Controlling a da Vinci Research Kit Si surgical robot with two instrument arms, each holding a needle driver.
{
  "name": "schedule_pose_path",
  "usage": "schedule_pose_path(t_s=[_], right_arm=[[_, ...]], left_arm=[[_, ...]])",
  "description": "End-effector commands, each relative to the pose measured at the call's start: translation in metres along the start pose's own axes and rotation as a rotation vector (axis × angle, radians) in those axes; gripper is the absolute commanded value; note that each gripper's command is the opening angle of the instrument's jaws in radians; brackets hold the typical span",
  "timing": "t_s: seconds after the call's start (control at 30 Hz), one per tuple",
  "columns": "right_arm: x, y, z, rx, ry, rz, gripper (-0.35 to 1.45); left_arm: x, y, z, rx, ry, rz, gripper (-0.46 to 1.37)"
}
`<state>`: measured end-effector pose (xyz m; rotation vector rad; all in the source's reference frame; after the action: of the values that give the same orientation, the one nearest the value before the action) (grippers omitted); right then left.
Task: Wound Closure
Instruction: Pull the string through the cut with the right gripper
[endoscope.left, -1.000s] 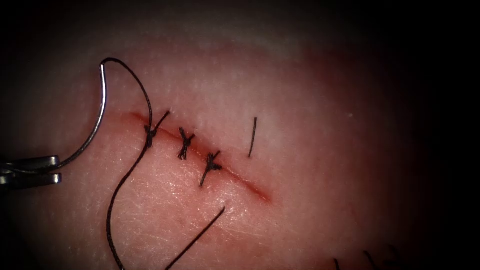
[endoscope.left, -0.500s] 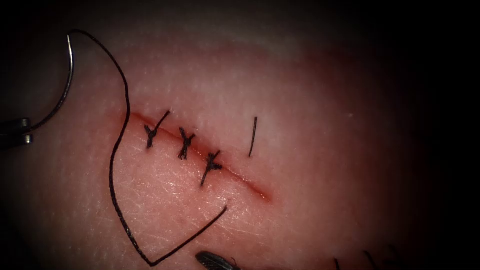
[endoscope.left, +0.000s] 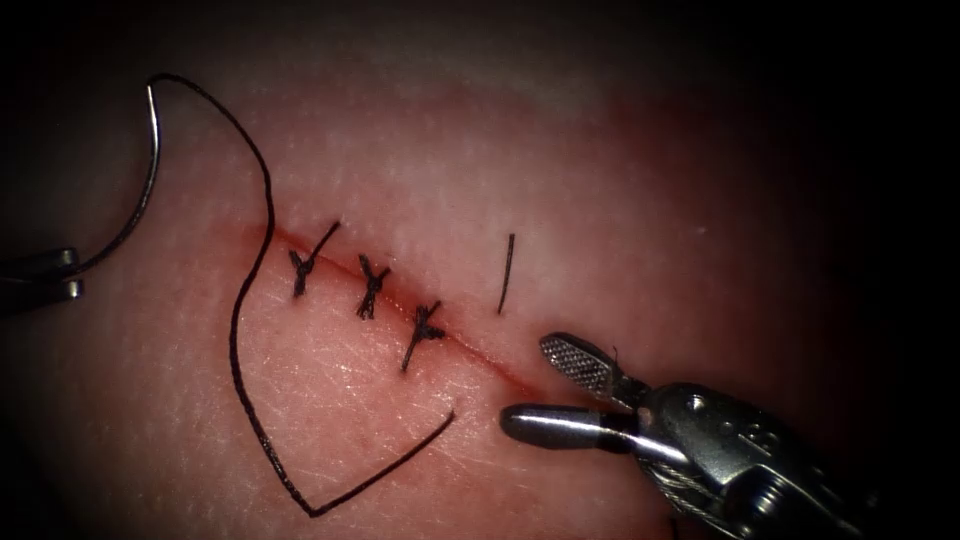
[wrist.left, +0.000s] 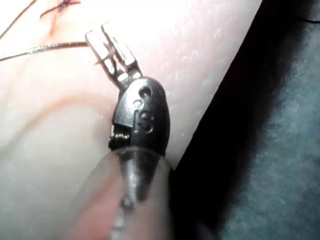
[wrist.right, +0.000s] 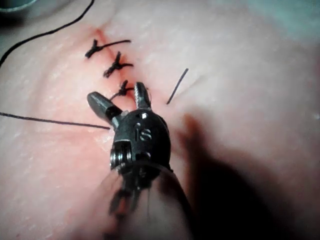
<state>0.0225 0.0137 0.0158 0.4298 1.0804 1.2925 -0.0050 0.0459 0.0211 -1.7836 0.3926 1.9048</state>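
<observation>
Newly arrived right tool (endoscope.left: 535, 385) gapes wide, empty, by the cut (endoscope.left: 500, 368); left tool (endoscope.left: 70, 277) grips the curved steel needle (endoscope.left: 140, 190)

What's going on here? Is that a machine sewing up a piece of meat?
Yes, but it's bench practice on a synthetic skin pad, not meat. The left tool holds the curved needle near its pointed end, clear of the pad, left of the cut. The thread trails from the needle's other end in a loose loop over the surface. Three knotted stitches already cross the cut. The right tool hovers with jaws open by the cut's unstitched right end, holding nothing. A cut end of thread lies nearby.
</observation>
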Motion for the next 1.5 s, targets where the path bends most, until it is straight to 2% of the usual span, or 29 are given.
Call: schedule_pose_path(t_s=[0.03,0.23,0.5,0.83,0.9,0.97,1.0,1.03,1.07,1.23,1.5], right_arm=[[0.0001,0.0004,0.0005,-0.01,-0.004,0.029,0.91],[0.0001,0.004,0.0034,-0.065,-0.049,0.106,0.88],[-0.0004,0.0078,0.0061,-0.123,-0.089,0.166,0.82],[-0.0013,0.0098,0.0084,-0.139,-0.098,0.211,0.79],[-0.0015,0.0099,0.0087,-0.138,-0.099,0.216,0.68],[-0.0018,0.01,0.0089,-0.142,-0.107,0.22,0.45],[-0.0019,0.01,0.009,-0.145,-0.114,0.226,0.2],[-0.002,0.01,0.009,-0.144,-0.118,0.226,0.04],[-0.0021,0.01,0.0091,-0.142,-0.118,0.232,-0.32],[-0.0017,0.0095,0.009,-0.135,-0.106,0.26,-0.35],[0.0001,0.0078,0.008,-0.069,0.011,0.271,-0.35]], left_arm=[[0.0,0.0001,0.0,-0.005,0.001,0.001,-0.35],[0.0003,0.001,0.0,-0.011,0.01,-0.008,-0.35],[0.0009,0.0017,-0.0005,-0.015,0.013,-0.008,-0.35],[0.0013,0.0023,-0.0005,-0.019,0.019,-0.008,-0.35],[0.0013,0.0024,-0.0005,-0.018,0.019,-0.008,-0.35],[0.0013,0.0024,-0.0004,-0.018,0.019,-0.008,-0.35],[0.0013,0.0024,-0.0004,-0.018,0.019,-0.008,-0.35],[0.0013,0.0025,-0.0004,-0.018,0.019,-0.008,-0.35],[0.0013,0.0025,-0.0004,-0.02,0.021,-0.008,-0.35],[0.0013,0.0024,-0.0004,-0.02,0.021,-0.008,-0.35],[0.0008,0.0021,-0.0004,-0.023,0.024,-0.007,-0.35]])
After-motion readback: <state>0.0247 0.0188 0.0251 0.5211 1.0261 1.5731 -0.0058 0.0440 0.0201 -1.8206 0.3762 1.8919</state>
